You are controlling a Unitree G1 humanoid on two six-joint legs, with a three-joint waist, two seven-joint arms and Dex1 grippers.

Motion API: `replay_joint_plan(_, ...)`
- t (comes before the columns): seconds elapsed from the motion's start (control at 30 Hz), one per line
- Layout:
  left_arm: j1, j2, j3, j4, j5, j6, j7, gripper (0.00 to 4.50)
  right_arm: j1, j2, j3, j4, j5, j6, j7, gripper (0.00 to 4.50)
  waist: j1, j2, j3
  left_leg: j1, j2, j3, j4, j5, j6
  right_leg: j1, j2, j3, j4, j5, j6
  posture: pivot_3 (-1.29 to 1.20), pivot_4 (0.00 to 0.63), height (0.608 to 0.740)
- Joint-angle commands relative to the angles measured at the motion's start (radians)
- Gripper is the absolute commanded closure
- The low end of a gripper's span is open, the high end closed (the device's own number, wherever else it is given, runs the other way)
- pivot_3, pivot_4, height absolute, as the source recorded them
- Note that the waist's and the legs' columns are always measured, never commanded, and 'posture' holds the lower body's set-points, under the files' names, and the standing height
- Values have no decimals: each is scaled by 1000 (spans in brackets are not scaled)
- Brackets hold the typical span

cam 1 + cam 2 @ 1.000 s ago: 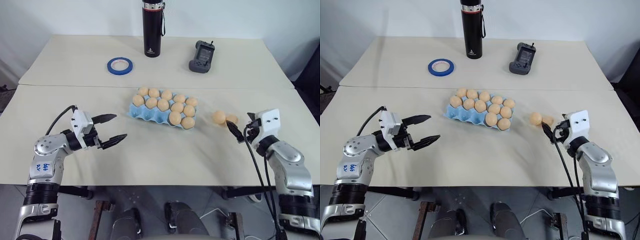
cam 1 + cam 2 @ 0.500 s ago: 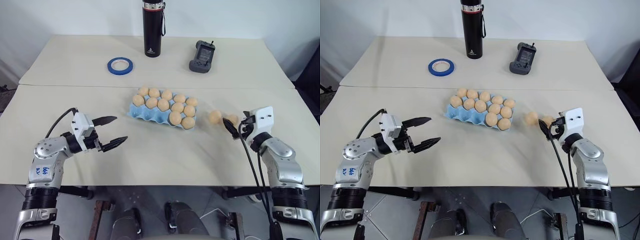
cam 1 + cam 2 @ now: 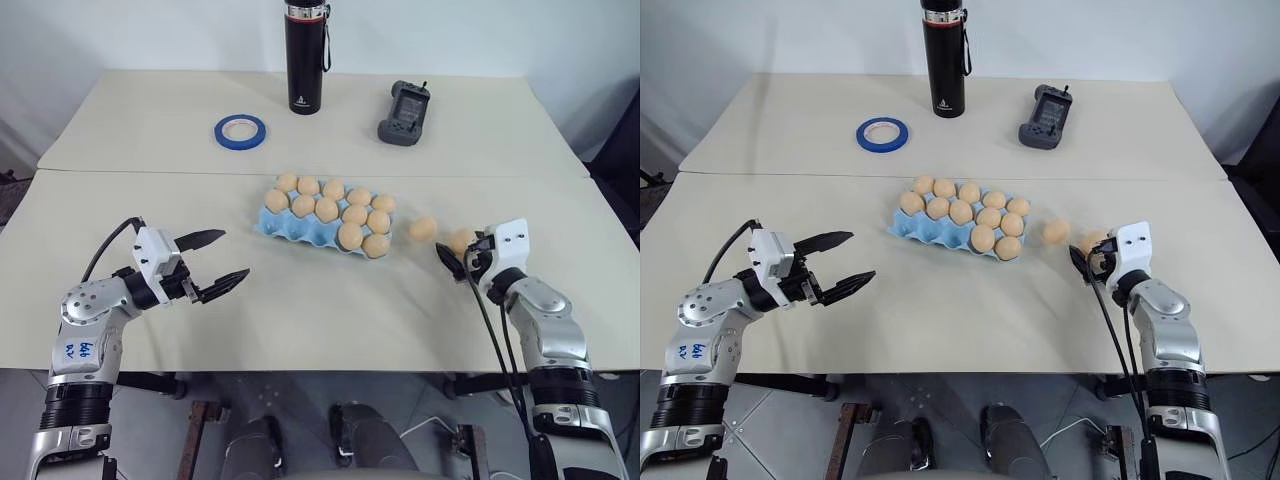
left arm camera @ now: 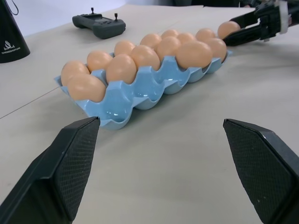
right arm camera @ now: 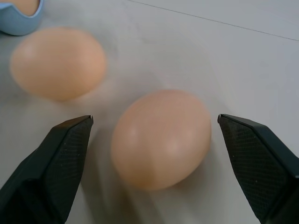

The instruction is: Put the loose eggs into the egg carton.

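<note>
carton: light blue egg carton [image 3: 300,228] mid-table, twelve eggs seated, three cups at its front-left end bare
loose eggs: two on the table at 3 o'clock of the carton; near egg [image 3: 422,228] just off its right end, far egg [image 5: 161,137] further right
right gripper [image 5: 154,163]: fingers wide apart, straddling the far egg, not clamped
left gripper [image 3: 222,262]: fingers spread, nothing between, at 8 o'clock of the carton, well apart
other: blue tape ring [image 3: 240,130], black bottle [image 3: 305,55], grey controller [image 3: 404,112] along 12 o'clock edge
</note>
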State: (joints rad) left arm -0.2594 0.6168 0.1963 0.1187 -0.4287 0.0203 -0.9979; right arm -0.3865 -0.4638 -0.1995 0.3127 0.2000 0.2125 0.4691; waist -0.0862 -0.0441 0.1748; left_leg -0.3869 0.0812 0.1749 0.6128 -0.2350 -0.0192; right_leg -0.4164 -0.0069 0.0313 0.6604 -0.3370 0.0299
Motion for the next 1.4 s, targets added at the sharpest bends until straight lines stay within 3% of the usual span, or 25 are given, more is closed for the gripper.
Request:
replay_joint_plan(0.03,-30,0,31,-10,-62,27,-25,0,-36,-3,1,23,-5,-37,2,15,0,0,0,0,0,0,0,0,0,0,0,0,0,0,0,0,150,740)
replay_joint_plan(0.33,-57,-16,42,11,-132,33,-103,0,-91,8,20,97,-15,-43,-1,15,-1,0,0,0,0,0,0,0,0,0,0,0,0,0,0,0,150,740)
replay_joint_plan(0.6,-48,46,55,-28,-160,85,-182,0,-108,20,21,127,-12,-10,-26,15,-3,0,0,0,0,0,1,0,-1,0,0,0,1,0,0,0,150,740)
replay_joint_plan(0.73,-36,58,72,-48,-193,111,-212,0,-94,21,12,114,-4,-17,-26,891,-2,0,0,0,0,0,1,0,-1,0,0,0,1,0,0,0,150,740)
replay_joint_plan(0.87,-36,69,83,-48,-209,126,-232,0,-80,24,4,84,4,-7,-33,2309,-1,0,0,0,0,0,1,0,-1,0,0,0,1,0,0,0,150,740)
replay_joint_plan(0.9,-36,72,83,-47,-211,130,-237,0,-76,23,3,76,6,-3,-35,2493,-1,0,0,0,0,0,1,0,-1,0,0,0,1,0,0,0,150,740)
replay_joint_plan(1.4,-12,138,143,-18,-206,130,-301,0,-70,-3,9,-327,59,207,-53,2564,-9,2,1,0,0,0,0,0,-1,-1,0,0,1,0,0,0,150,740)
